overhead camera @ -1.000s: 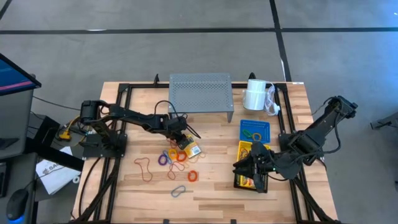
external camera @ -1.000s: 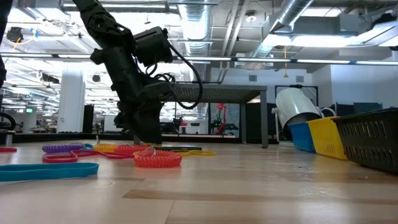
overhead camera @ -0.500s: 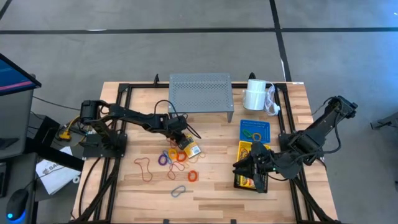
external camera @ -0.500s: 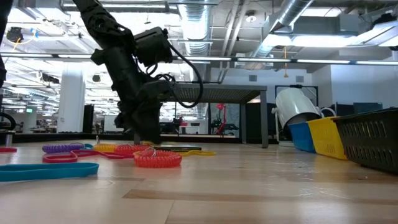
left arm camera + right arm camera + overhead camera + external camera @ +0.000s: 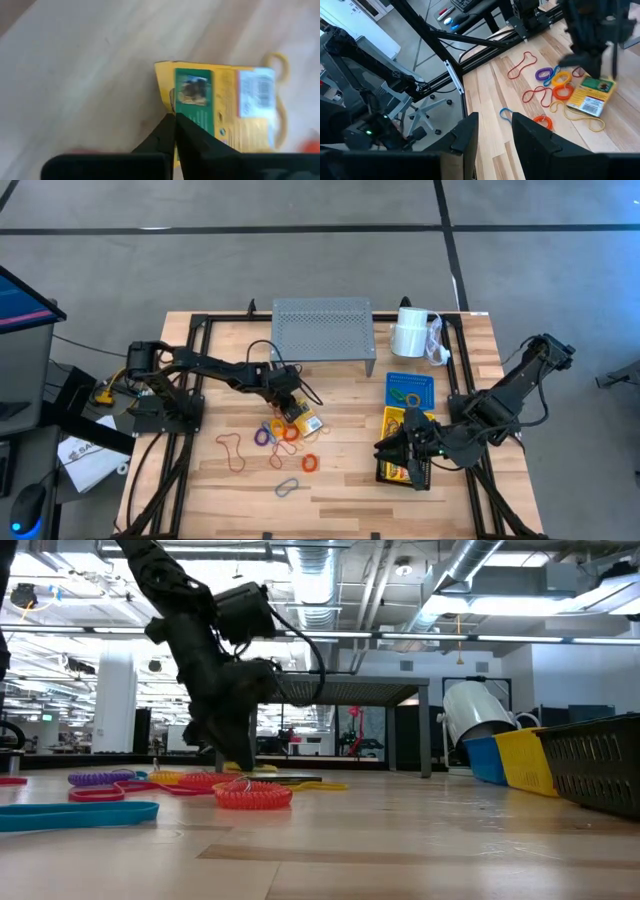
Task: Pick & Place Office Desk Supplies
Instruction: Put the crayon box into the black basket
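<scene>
Pick step, I'd say: left gripper [image 5: 290,406], mid-frame in the high view, has jaws pinched fully shut at the edge of the crayon box [image 5: 305,420] beside the loops [image 5: 279,433], that thin edge held between them, so needs no re-grip; right gripper [image 5: 392,447] waits half-open, empty, over the baskets [image 5: 409,392], lower right.

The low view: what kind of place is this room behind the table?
Probably a large open workshop or lab: bare pipes and ducts run under the ceiling, long strip lights hang there, and a wooden table carries the robot.
</scene>
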You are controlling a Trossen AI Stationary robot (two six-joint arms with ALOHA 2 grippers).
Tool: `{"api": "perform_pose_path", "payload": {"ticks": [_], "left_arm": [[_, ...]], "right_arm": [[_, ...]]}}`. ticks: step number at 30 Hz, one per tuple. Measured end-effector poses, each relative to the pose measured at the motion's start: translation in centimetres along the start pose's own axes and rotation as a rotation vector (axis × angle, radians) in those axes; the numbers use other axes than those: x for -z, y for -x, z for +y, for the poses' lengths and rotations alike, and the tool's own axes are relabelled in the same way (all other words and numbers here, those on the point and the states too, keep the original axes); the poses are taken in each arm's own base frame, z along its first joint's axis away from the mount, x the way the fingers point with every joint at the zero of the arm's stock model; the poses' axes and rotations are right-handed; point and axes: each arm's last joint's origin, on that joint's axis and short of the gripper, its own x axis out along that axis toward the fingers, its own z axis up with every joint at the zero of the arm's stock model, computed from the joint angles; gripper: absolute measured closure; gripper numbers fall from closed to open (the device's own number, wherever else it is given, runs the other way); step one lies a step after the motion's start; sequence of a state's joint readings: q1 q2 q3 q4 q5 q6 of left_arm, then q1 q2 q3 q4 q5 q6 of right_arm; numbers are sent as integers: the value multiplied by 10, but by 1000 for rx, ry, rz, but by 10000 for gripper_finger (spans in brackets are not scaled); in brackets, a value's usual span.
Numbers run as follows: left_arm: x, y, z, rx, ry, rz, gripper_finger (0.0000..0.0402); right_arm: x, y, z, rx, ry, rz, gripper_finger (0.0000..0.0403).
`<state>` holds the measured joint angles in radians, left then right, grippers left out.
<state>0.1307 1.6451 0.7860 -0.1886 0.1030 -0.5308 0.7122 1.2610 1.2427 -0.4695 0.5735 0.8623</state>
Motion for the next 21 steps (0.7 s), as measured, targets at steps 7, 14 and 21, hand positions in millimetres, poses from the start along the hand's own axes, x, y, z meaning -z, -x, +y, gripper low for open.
{"api": "perform_pose_path", "payload": {"ticks": [7, 14, 21], "left_arm": [[-12, 52, -15, 118, -30, -177, 401], [-12, 122, -24, 269, -53, -372, 401], [1, 172, -34, 467, -87, -471, 401]], "right_arm": [[-5, -4, -5, 22, -5, -14, 287], [-15, -12, -16, 63, 50, -25, 287], [-42, -29, -41, 45, 36, 4, 256]]}}
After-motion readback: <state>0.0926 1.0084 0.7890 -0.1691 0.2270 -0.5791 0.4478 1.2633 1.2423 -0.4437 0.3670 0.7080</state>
